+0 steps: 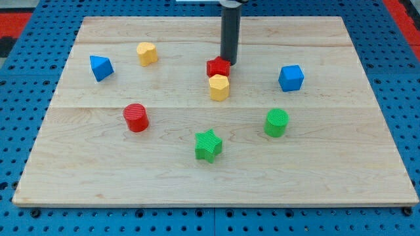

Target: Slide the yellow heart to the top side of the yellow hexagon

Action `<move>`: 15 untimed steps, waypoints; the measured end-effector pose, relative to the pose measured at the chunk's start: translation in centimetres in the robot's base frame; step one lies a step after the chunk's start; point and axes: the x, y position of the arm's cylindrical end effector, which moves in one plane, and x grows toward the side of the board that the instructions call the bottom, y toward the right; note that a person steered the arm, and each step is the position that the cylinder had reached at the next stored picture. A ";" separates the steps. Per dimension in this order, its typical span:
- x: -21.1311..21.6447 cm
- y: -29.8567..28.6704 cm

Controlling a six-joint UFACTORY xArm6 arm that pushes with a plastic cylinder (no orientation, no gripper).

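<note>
One camera looks down at a slant from the wooden board's (pixel 216 170) near edge, framing it whole.

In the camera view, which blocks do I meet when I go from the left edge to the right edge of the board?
Blue triangular block → red cylinder → yellow heart → green star → green cylinder → blue cube. The red block, yellow hexagon and my tip overlap mid-board, so I omit them.

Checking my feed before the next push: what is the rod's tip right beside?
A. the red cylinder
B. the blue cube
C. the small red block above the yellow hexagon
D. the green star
C: my tip sits at the top right edge of the small red block, which touches the yellow hexagon just below it.
</note>
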 end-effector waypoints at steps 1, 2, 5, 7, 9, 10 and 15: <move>1.1 -3.1; 4.2 -8.6; 1.1 -17.3; -3.4 -22.9; -5.1 -14.3; -6.4 -15.0; -8.6 -6.4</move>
